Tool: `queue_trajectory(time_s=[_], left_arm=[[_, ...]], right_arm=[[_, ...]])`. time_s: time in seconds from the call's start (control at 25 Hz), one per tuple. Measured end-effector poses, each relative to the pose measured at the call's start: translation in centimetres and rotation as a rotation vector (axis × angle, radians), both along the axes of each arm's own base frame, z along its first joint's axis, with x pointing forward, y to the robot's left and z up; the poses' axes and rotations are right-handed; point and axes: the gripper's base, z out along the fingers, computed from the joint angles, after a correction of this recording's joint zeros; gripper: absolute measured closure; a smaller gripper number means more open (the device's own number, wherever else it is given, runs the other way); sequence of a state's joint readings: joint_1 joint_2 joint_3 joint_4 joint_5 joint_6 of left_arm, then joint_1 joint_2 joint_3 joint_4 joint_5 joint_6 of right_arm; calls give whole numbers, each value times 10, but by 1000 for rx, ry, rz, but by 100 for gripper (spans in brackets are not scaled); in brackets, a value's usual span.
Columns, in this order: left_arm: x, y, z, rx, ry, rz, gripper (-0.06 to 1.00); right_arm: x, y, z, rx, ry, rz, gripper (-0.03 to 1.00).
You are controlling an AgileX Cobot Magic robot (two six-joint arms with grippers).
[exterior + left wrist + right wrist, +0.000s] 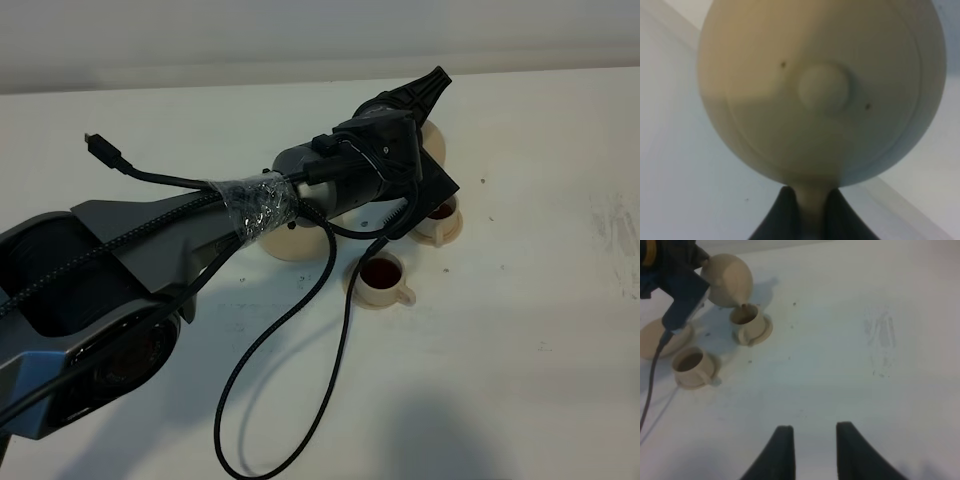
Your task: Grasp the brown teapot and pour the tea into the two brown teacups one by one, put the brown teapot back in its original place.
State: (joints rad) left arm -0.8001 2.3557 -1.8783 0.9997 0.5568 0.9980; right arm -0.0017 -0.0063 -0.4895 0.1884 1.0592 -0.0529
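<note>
Soft, even light from above washes the white surface (540,330) in the high view, throwing pale grey shadows under the left arm (120,270) and a darker patch along the near edge. Seen from the left wrist, the brown teapot (820,90) fills the frame out of focus, one flank warm yellow, the other cool grey. The right wrist view is dimmer and grainy, the right pincer (813,450) a blurred dark silhouette.

You have a flat white matte tabletop (520,380) meeting a plain pale grey back wall (300,35) along its far edge. Log a faint grey scuff patch (882,335) on its right side and small dark specks (483,181) scattered nearby.
</note>
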Motion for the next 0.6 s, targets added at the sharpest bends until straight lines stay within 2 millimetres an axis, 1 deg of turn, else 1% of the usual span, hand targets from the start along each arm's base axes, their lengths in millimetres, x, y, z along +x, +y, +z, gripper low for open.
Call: queue_trajectory(time_s=[0.6], left_arm=[[2, -4, 2, 7, -40, -55, 84]], right_arm=[[0, 0, 0, 0, 0, 0, 73]])
